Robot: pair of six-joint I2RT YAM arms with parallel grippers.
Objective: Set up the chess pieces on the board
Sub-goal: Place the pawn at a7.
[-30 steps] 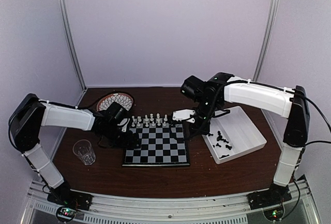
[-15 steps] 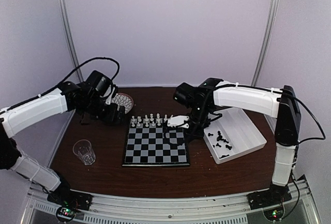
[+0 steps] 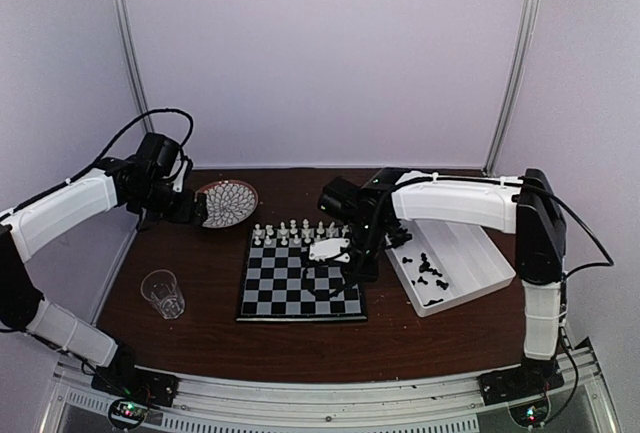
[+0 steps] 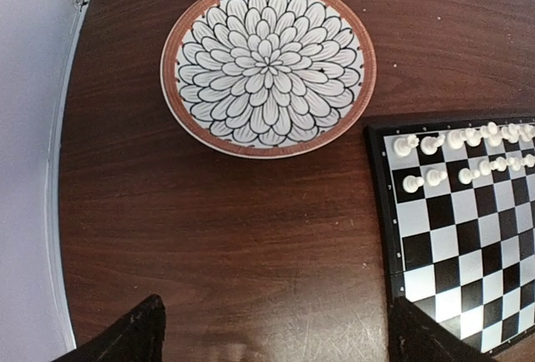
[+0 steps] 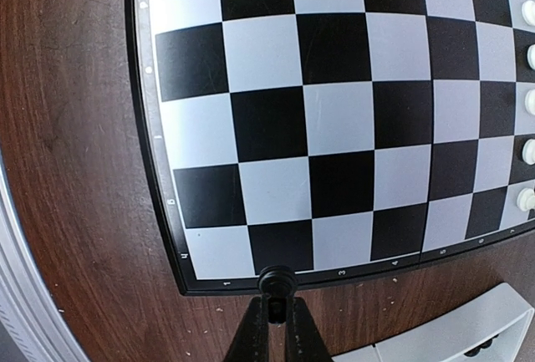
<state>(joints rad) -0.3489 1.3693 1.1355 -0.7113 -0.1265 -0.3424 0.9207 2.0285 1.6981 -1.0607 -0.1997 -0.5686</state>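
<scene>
The white-shelled left arm point(image 3: 62, 208) is stretching toward the far left, elbow raised, its black two-finger left gripper point(image 4: 276, 339) pointing downward with jaws spread wide. The white-shelled right arm point(image 3: 455, 198) is folding inward and down, its black right gripper point(image 5: 277, 312) pinching a small black chess piece point(image 5: 277, 282) between closed tips.

Brown wood table point(image 3: 300, 338) fills the bottom half. On it: check board point(image 3: 280, 288) in the mid, round flower plate point(image 3: 228, 203) upper left, clear cup point(image 3: 163, 294) lower left, white tray point(image 3: 470, 253) on the right.
</scene>
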